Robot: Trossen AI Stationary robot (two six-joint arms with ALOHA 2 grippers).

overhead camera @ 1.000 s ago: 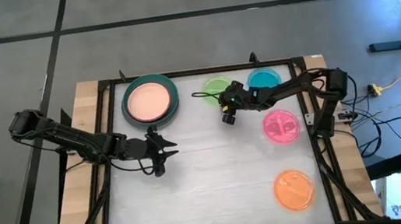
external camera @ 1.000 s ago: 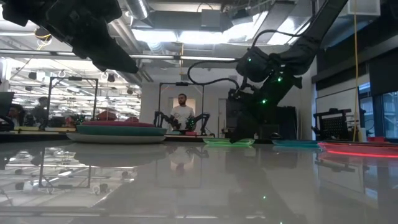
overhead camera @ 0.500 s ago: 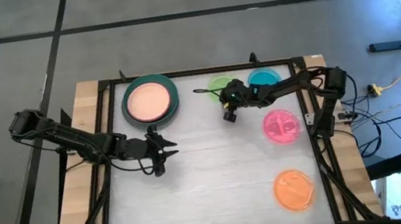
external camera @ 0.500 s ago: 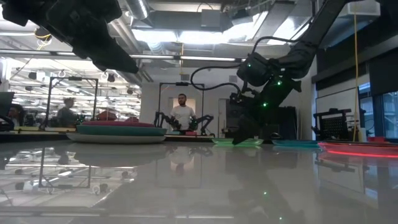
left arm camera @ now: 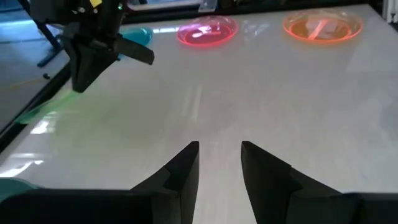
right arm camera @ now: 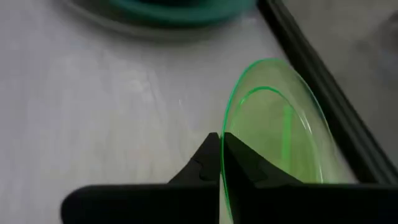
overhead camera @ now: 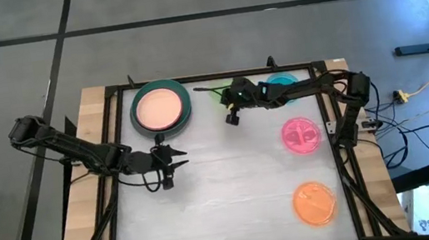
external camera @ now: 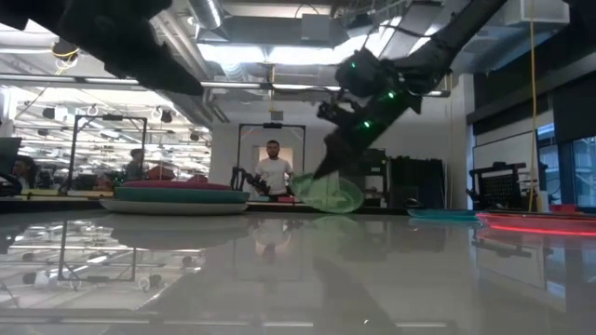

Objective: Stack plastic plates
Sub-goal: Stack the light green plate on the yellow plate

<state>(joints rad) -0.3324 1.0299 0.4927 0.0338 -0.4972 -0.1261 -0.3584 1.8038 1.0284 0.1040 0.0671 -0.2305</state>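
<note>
The green plate [right arm camera: 280,137] is pinched by its edge in my right gripper [right arm camera: 221,146], tilted steeply and lifted off the worktop [overhead camera: 224,186] near the back rail, between the teal plate [overhead camera: 161,108] carrying the peach plate [overhead camera: 158,107] and the cyan plate [overhead camera: 283,84]. The magenta plate [overhead camera: 301,135] and orange plate [overhead camera: 315,203] lie flat on the right side. My left gripper [left arm camera: 219,165] hovers mid-worktop, fingers spread, holding nothing.

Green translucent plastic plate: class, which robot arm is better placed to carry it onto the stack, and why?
Right. The right gripper is shut on the green translucent plastic plate, tilted clear of the table near the peach-topped stack of plates. The left gripper hangs open and empty over bare table.
</note>
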